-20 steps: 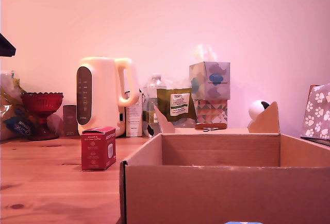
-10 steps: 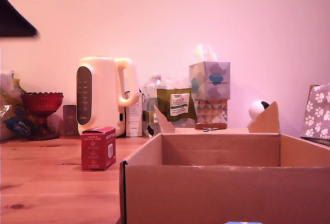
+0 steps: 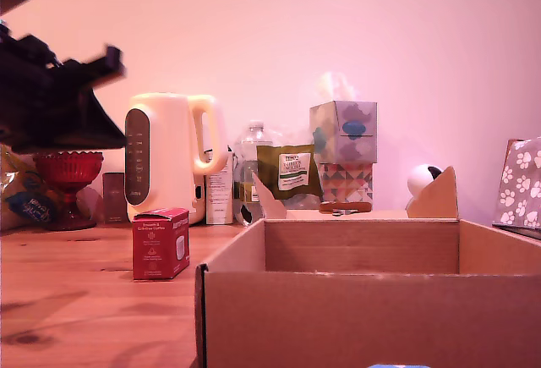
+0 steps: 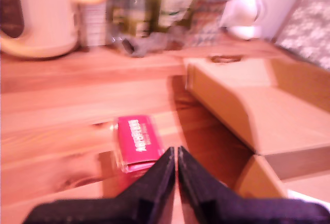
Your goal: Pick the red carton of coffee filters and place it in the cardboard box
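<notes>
The red carton of coffee filters (image 3: 161, 244) stands upright on the wooden table, to the exterior view's left of the cardboard box (image 3: 372, 300). The wrist view shows the carton (image 4: 136, 141) from above, just beyond my fingertips. My gripper (image 4: 176, 153) is shut, its two black fingers pressed together with nothing between them. In the exterior view the arm (image 3: 51, 97) is a dark blurred shape high at the left, above and left of the carton. The cardboard box (image 4: 258, 110) lies open beside the carton.
A cream kettle (image 3: 169, 165), a red glass goblet (image 3: 68, 178), a water bottle (image 3: 252, 165), a green packet (image 3: 292, 173) and stacked tissue boxes (image 3: 345, 156) line the back of the table. A paw-print item (image 3: 520, 182) sits at the far right.
The arm has swung into the exterior view from the upper left, growing from a small dark corner into a large shape. The carton and box have not moved.
</notes>
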Controlling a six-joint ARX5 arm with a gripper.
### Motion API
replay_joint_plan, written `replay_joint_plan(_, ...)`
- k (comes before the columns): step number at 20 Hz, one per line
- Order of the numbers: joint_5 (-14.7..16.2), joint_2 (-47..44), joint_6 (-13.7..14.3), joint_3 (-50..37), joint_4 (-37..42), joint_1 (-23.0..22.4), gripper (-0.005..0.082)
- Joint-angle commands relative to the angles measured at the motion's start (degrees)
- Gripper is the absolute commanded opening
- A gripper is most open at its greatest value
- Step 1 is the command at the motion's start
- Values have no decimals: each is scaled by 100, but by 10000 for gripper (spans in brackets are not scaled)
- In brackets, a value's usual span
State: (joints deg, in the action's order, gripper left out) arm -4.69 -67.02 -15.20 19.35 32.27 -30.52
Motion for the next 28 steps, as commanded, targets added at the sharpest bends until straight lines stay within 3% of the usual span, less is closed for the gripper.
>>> replay_joint_plan(1,-282,-122,-52,87,98,-144,-19)
replay_joint_plan(4,-566,-317,-48,225,31,-302,22)
replay_joint_plan(5,-616,-367,-52,254,31,-313,97)
replay_joint_plan(6,-634,-407,-50,275,28,-313,268)
replay_joint_plan(8,-627,-531,-35,341,28,-313,721)
replay_joint_plan(9,-627,-595,-33,365,31,-313,798)
replay_joint_plan(15,-629,-1314,-17,682,81,-313,775)
replay_joint_plan(20,-719,-2243,232,1257,208,-212,775)
replay_joint_plan(28,-761,-3467,343,2024,-48,170,775)
